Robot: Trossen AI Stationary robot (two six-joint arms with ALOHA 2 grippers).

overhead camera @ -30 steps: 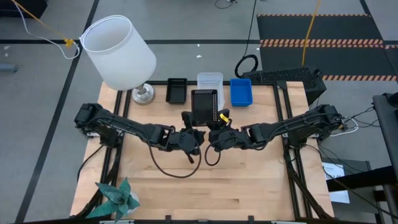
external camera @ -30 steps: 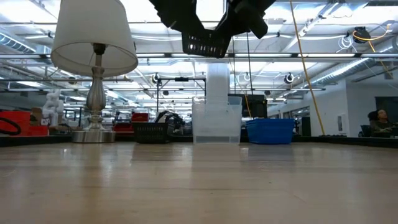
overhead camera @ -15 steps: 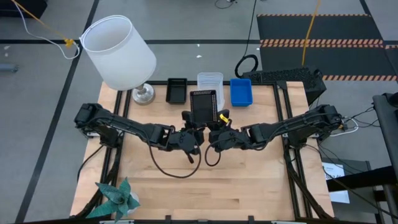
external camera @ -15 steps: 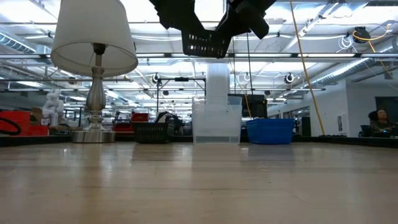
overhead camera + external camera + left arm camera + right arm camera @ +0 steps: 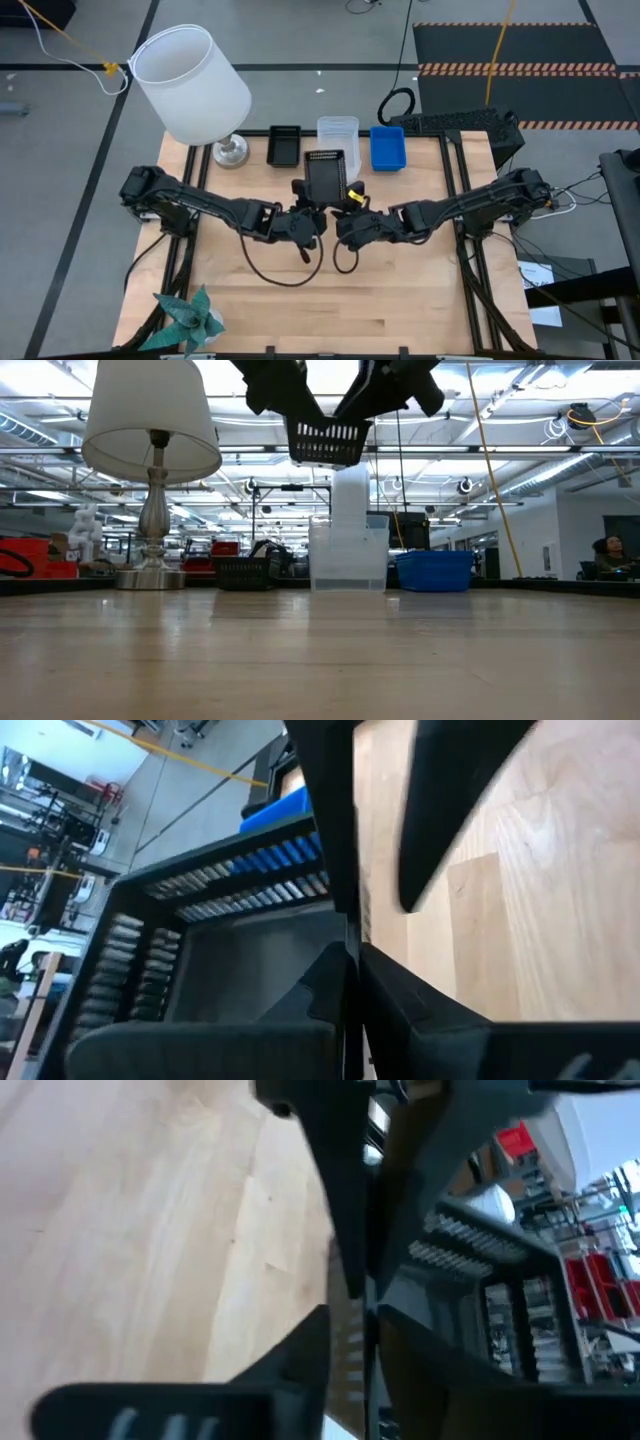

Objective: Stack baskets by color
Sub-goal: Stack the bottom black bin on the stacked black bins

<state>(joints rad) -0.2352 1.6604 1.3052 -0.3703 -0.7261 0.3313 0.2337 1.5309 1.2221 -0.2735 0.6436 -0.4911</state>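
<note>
A black slotted basket (image 5: 325, 172) hangs in the air above the table's middle, also in the low view (image 5: 327, 442). My left gripper (image 5: 309, 193) is shut on its near left part. My right gripper (image 5: 349, 196) is open at the near right part, a finger on either side of the wall (image 5: 415, 1210) with a gap showing. At the back edge another black basket (image 5: 284, 146), a clear stack (image 5: 337, 130) and a blue basket (image 5: 387, 148) rest on their bottoms. My left gripper pinches the black basket's side wall (image 5: 335, 890) near the basket's near end, one finger inside the basket and one outside. The fingers come from the near left, slanting a little down. The basket is lifted clear of the table, its opening up.
A white lamp (image 5: 195, 85) stands at the back left corner, its metal foot (image 5: 231, 152) beside the black basket. A teal potted plant stands at the near left corner. Bare wood (image 5: 330, 300) lies near the front edge.
My left gripper has shut on the black basket's wall, and my right gripper has opened off it. Both hands stayed in place. The basket has sunk a little and tipped, still clear of the table.
</note>
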